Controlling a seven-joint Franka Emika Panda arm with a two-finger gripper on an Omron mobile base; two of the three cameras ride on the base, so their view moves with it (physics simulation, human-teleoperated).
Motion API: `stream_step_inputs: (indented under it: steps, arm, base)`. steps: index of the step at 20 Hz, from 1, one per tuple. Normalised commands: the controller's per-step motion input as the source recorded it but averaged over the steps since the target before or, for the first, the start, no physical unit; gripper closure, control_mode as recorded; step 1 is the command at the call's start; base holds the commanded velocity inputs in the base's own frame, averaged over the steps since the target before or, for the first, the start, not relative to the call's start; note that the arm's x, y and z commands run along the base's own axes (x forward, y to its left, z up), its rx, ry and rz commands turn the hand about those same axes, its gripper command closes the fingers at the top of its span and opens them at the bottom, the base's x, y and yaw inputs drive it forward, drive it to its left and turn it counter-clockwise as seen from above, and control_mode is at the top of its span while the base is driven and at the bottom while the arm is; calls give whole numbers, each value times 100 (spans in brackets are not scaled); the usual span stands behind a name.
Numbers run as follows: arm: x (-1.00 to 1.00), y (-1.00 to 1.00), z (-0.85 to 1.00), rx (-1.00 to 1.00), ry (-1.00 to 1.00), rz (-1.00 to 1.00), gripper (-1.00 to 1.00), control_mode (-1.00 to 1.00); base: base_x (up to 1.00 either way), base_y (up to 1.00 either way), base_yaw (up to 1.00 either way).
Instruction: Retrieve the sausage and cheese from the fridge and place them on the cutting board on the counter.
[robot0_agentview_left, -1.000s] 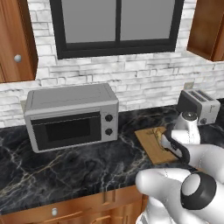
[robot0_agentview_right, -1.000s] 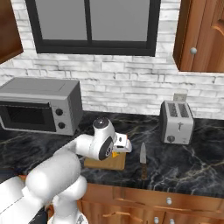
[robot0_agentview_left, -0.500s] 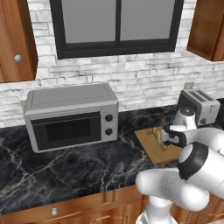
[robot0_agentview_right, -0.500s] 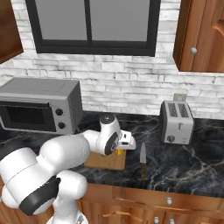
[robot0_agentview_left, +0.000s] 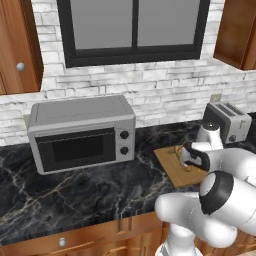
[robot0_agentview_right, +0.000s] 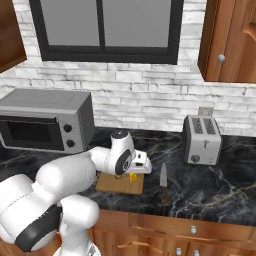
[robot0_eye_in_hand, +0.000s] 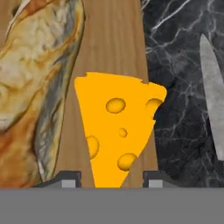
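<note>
The cheese (robot0_eye_in_hand: 117, 131) lies flat on the cutting board (robot0_eye_in_hand: 114, 39) — a yellow-orange wedge with holes, its narrow end pointing down between the two dark fingertips (robot0_eye_in_hand: 66, 180) at the bottom of the hand view. The tips stand apart, one on each side of the wedge's point, and neither can be seen pressing on it; the hand (robot0_eye_in_hand: 109, 180) is open around the cheese rather than clamped on it. The wedge sits at the board's edge nearest the knife (robot0_eye_in_hand: 213, 96), its broad end reaching right to that edge. Beside it on the board, on the other side, lies a long tan, mottled sausage (robot0_eye_in_hand: 33, 83), close to the cheese but apart from it.

In the right base view the hand (robot0_agentview_right: 139, 165) hovers low over the board (robot0_agentview_right: 112, 185), with a bit of the yellow cheese (robot0_agentview_right: 133, 177) showing just under it. The board rests near the front edge of the black marble bench (robot0_agentview_right: 210, 187), between the microwave (robot0_agentview_right: 47, 120) toward the left end and the toaster (robot0_agentview_right: 202, 140) toward the right. The knife (robot0_agentview_right: 163, 181) lies on the bench just right of the board — blade pointing toward the back wall, handle toward the front edge.
</note>
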Motion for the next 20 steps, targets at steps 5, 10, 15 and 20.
stream_step_inputs:
  steps: [5, 10, 15, 20]
  arm:
    - [-49, -4, 31, 9, 0, -1, -100, -100]
    - [-50, -25, 99, 25, 0, -1, -100, -100]
    - [-51, 1, 100, 6, -7, -4, -100, -100]
    - [-45, 19, 100, 0, -11, -5, -100, -100]
  base:
    - [0, 0, 0]
    - [0, 0, 0]
    - [0, 0, 0]
    - [0, 0, 0]
